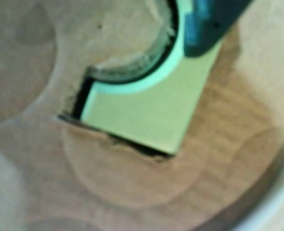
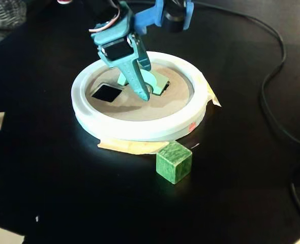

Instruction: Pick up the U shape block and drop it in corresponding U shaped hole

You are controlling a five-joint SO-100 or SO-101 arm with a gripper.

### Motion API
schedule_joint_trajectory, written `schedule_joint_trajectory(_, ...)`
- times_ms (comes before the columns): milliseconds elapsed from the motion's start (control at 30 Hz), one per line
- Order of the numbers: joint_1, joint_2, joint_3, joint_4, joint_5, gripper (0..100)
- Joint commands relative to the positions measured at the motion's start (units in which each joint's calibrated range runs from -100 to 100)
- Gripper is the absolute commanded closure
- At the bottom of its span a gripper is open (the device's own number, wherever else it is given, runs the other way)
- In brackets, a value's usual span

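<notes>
The pale green U-shaped block [image 1: 147,115] sits partly in the U-shaped hole [image 1: 79,103] of the wooden board, tilted, with dark gaps along its left and lower edges. One teal finger [image 1: 209,29] lies on the block's upper right arm; the other finger is out of the wrist view. In the fixed view my gripper [image 2: 142,86] points down over the board, with the block [image 2: 159,82] showing pale green on both sides behind the front finger [image 2: 137,81]. The gripper looks shut on the block.
The wooden board lies inside a white round rim [image 2: 140,129] taped to the black table. A square hole [image 2: 107,92] is at the board's left. A green cube [image 2: 174,161] stands in front of the rim. Black cables [image 2: 272,91] run at the right.
</notes>
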Motion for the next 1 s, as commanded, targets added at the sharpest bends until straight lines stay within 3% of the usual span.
schedule_joint_trajectory(0, -1.9, -7.5, -5.7, -1.3, 1.1, 31)
schedule_joint_trajectory(300, -1.0, -19.2, -4.2, 2.5, 7.6, 30)
schedule_joint_trajectory(600, -6.6, -25.1, -3.6, 27.6, 15.5, 31)
schedule_joint_trajectory(800, -10.7, -17.7, -4.2, 25.8, 20.0, 31)
schedule_joint_trajectory(967, -11.1, -9.4, -3.8, 11.4, 23.3, 31)
